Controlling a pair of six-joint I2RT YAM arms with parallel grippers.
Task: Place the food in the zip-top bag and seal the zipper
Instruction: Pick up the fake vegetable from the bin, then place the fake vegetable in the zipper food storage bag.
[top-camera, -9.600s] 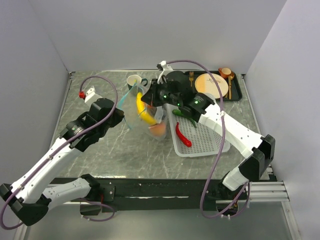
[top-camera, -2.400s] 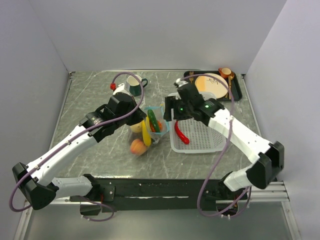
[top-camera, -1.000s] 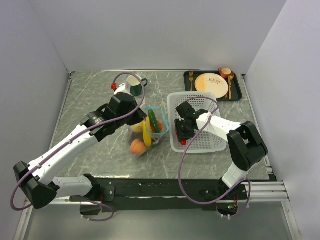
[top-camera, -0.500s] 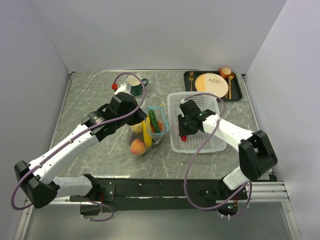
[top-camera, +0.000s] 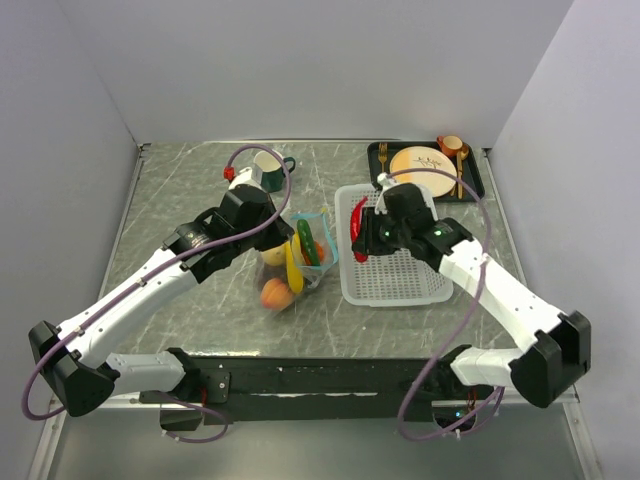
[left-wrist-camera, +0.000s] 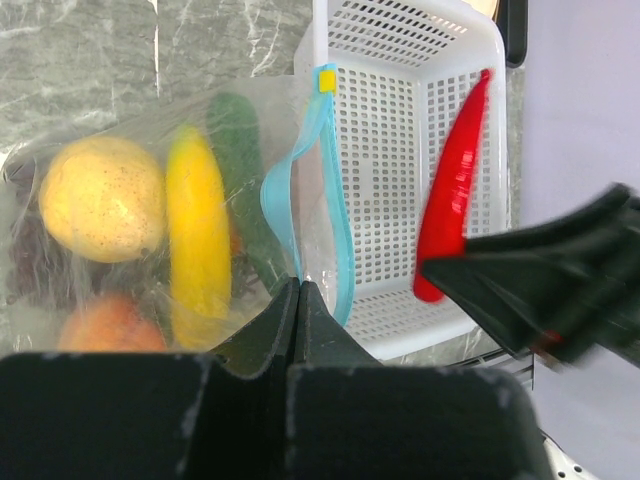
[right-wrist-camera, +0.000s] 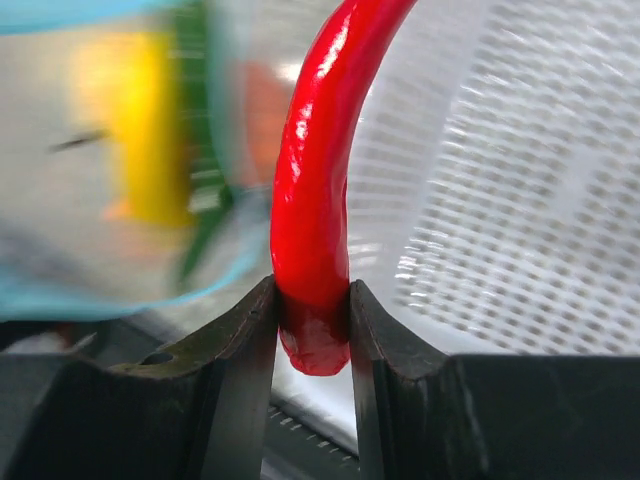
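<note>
The clear zip-top bag (top-camera: 290, 255) lies mid-table, its teal zipper (left-wrist-camera: 300, 190) mouth gaping toward the basket. Inside it show a lemon (left-wrist-camera: 100, 197), a banana (left-wrist-camera: 198, 235), a cucumber (left-wrist-camera: 245, 170), a peach (left-wrist-camera: 105, 332) and dark grapes (left-wrist-camera: 25, 265). My left gripper (left-wrist-camera: 297, 290) is shut on the bag's near mouth edge. My right gripper (right-wrist-camera: 312, 300) is shut on the thick end of the red chili (right-wrist-camera: 320, 180), which hangs lifted above the basket's left side (top-camera: 358, 218), just right of the bag's mouth.
A white mesh basket (top-camera: 400, 275) stands right of the bag. A black tray (top-camera: 478, 180) with a cream plate (top-camera: 422, 165), cutlery and a small cup sits at the back right. A dark green mug (top-camera: 270, 168) stands behind the left arm.
My right gripper closed on the red chili in the basket and lifted it up and toward the far left of the basket. The left arm and the bag shifted earlier, then stayed still.
</note>
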